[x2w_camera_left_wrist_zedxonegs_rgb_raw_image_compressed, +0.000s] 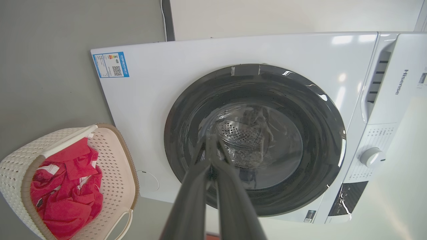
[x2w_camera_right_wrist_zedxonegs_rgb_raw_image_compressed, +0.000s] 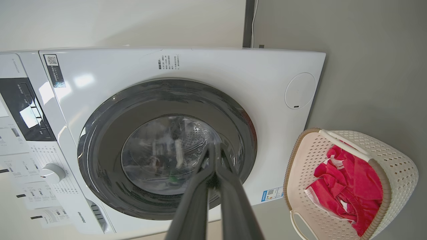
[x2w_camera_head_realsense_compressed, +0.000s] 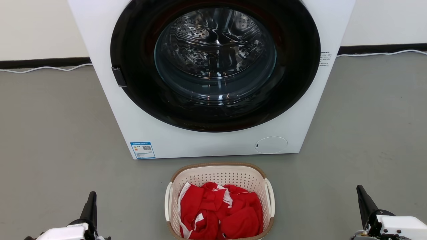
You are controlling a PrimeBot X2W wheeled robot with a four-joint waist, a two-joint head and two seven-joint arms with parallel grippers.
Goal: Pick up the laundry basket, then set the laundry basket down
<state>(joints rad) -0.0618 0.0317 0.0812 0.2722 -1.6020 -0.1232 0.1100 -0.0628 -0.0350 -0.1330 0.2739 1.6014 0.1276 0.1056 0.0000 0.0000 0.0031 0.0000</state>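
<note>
My left claw (x2w_camera_left_wrist_zedxonegs_rgb_raw_image_compressed: 212,150) and right claw (x2w_camera_right_wrist_zedxonegs_rgb_raw_image_compressed: 213,153): closed, empty. Perforated cream laundry basket (x2w_camera_head_realsense_compressed: 220,176), woven-look brown rim, holds crumpled red cloth (x2w_camera_head_realsense_compressed: 233,216).

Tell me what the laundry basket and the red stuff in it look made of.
Laundry basket: probably moulded plastic, matte cream, given its regular holes and smooth handles; brown rim looks woven-patterned. Red clothing: soft fabric, crumpled in folds, white trim; exact fibre unclear.

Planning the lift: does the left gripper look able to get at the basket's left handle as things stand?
Probably yes. The left gripper is apart from the laundry basket, with bare floor between it and the white left handle. Its fingers are together, so they would need opening first.
</note>
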